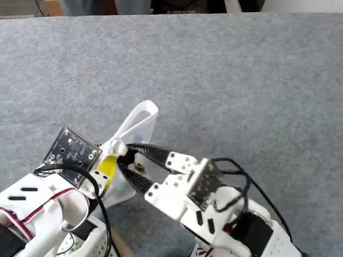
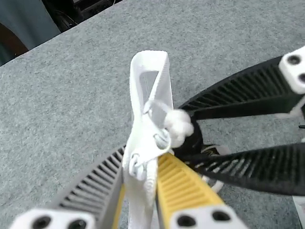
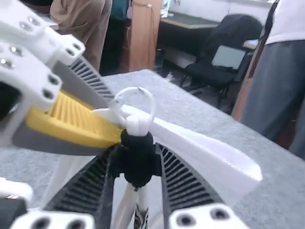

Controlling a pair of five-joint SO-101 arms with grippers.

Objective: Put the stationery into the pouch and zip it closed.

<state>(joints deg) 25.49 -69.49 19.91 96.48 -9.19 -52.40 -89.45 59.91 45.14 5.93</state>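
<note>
Jaws of left gripper (image 2: 143,164) clamped on pouch (image 2: 140,119) | right gripper (image 3: 137,150) pinching black item (image 3: 137,167) (beside zip pull (image 3: 138,123))

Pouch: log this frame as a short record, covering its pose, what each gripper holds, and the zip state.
pouch: white, standing on edge above the grey table
left gripper: shut on pouch, at the end that carries the pull
right gripper: shut on zipper pull, a white pom-pom on a dark piece
grippers: close together, tips meeting at the same end of the pouch
zip: how far it is closed cannot be told
</note>
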